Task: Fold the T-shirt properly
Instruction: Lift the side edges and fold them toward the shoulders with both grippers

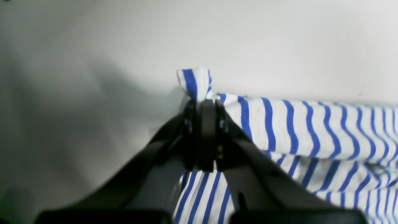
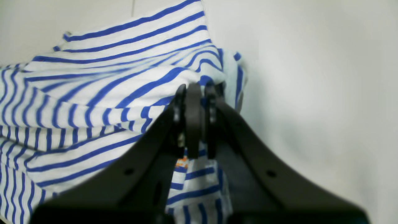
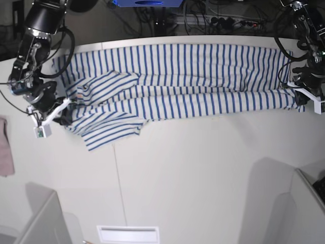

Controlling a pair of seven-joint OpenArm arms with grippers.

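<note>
- Left gripper [image 1: 203, 104]: fingers pinched tight on a T-shirt [image 3: 193, 76] corner; a tuft pokes past the tips.
- Right gripper [image 2: 194, 90]: clamped on the bunched striped edge; the cloth spreads away from its fingertips.

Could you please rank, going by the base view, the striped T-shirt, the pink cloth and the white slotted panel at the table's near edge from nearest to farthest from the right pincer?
1. The T-shirt: clamped in the right pincer at the view's left end.
2. The pink cloth: at the left edge, just below that pincer.
3. The white slotted panel: at the table's near edge, bottom of the view.
</note>
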